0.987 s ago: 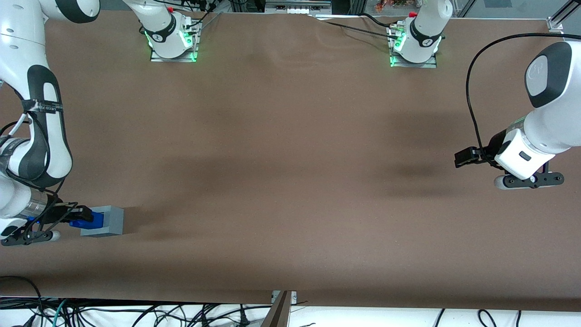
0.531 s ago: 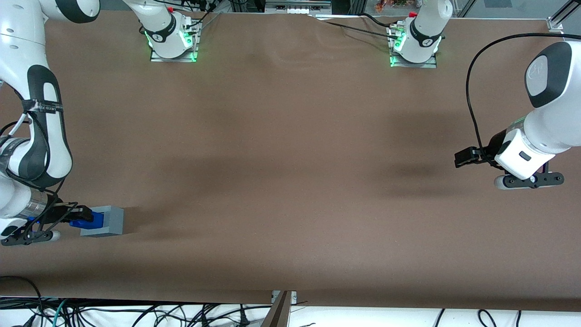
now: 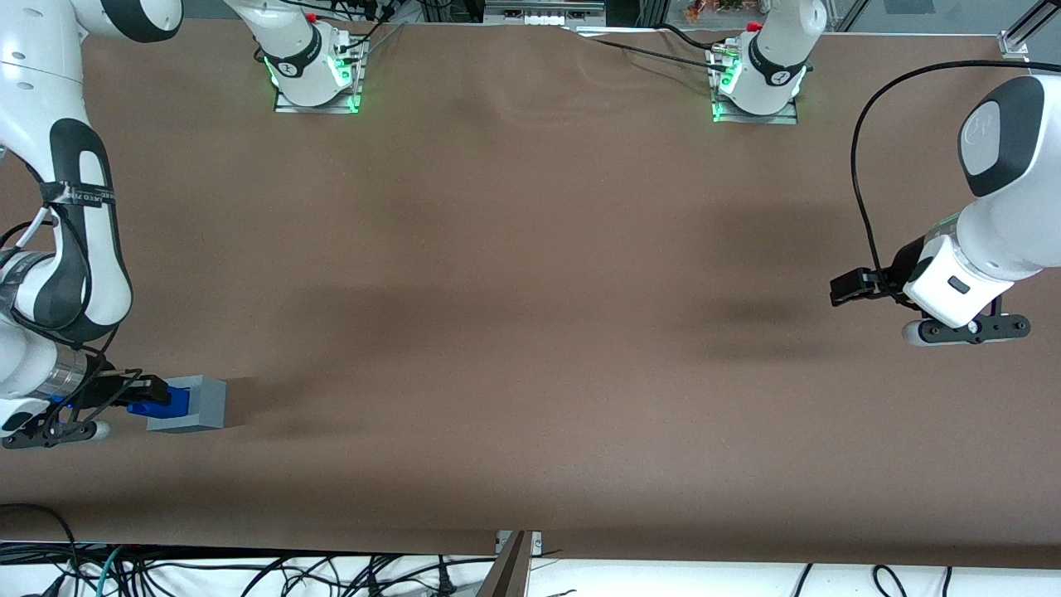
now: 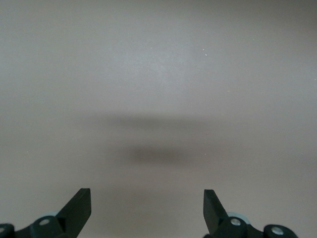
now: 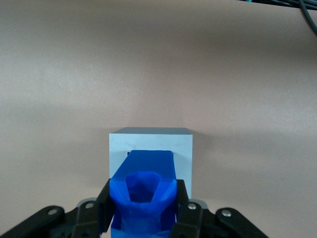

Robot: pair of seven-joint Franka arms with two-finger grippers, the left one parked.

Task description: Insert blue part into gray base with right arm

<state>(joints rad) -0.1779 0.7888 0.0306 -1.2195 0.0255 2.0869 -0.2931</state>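
- Right wrist view puts the blue part [image 5: 144, 196] nearest the camera, clamped between the two black fingers [image 5: 180, 198] of the gripper [image 5: 143, 206]; the jaws are clenched on its sides, one finger pressed against each flank.
- The end of the blue part facing the camera is bumpy, with a hollow in its middle.
- Directly past the blue part sits the gray base [image 5: 151, 148], its light top face showing a dark edge of recess just where the blue part's far end meets it.
- The blue part's far end overlaps the top face of the gray base and lines up with the middle of it; whether it is fully seated in the recess cannot be told from this view.
- Past the gray base lies bare brown desk [image 5: 148, 64], with a soft shadow band across it.
- Front view shows the same group near the working arm's end of the desk [image 3: 530, 332], low toward the camera's edge.
- There the gripper [image 3: 137, 394] points almost straight down from the right arm [image 3: 70, 249], and the blue part [image 3: 166, 400] shows between the black fingertips and the gray base [image 3: 199, 404], touching the base.
- The gray base rests flat on the desk and casts a shadow toward the parked arm's end.
- Farther from the camera, the right arm's white forearm rises with its dark bands and a black lettered strap [image 3: 79, 196].
- Farthest from the camera, two arm bases glow green at the desk's edge [image 3: 315, 79].
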